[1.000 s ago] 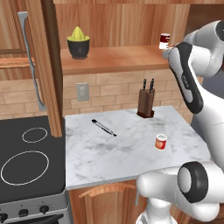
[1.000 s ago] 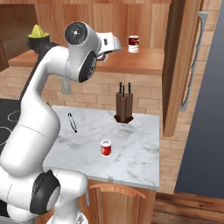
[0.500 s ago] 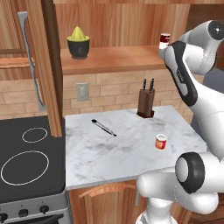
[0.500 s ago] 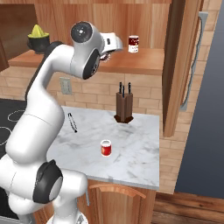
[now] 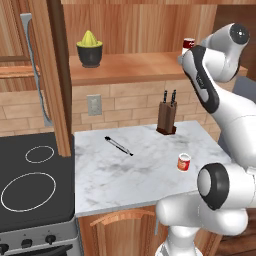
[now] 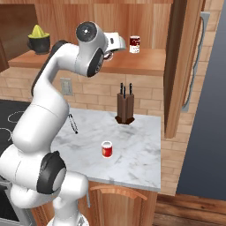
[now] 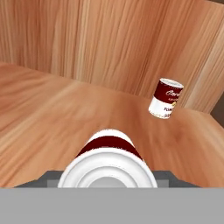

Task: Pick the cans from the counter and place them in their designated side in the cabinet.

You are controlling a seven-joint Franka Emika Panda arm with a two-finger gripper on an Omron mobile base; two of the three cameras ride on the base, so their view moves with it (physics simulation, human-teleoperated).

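My gripper (image 7: 107, 171) is shut on a dark red can (image 7: 108, 151) with a white band. Its silver end faces the hand camera, and it hangs low over the cabinet's shelf board (image 7: 48, 109). From the right base view the gripper (image 6: 116, 43) reaches in over the shelf (image 6: 145, 62). A second dark red can (image 7: 166, 98) stands upright on the shelf ahead and to the right, apart from the held one; it also shows as a can (image 6: 134, 44) and a can (image 5: 188, 44). An orange-red can (image 5: 184, 162) stands on the counter (image 5: 125, 180) near its right front.
A yellow juicer in a dark bowl (image 5: 90, 48) sits at the shelf's left end. A knife block (image 5: 167, 117) and a thin black utensil (image 5: 118, 145) are on the counter. The stove (image 5: 30, 185) lies left. Open cabinet doors (image 6: 181, 66) flank the shelf.
The hand has crept a little further over the shelf toward the standing can, with the can still in its grip. Nothing else has moved.
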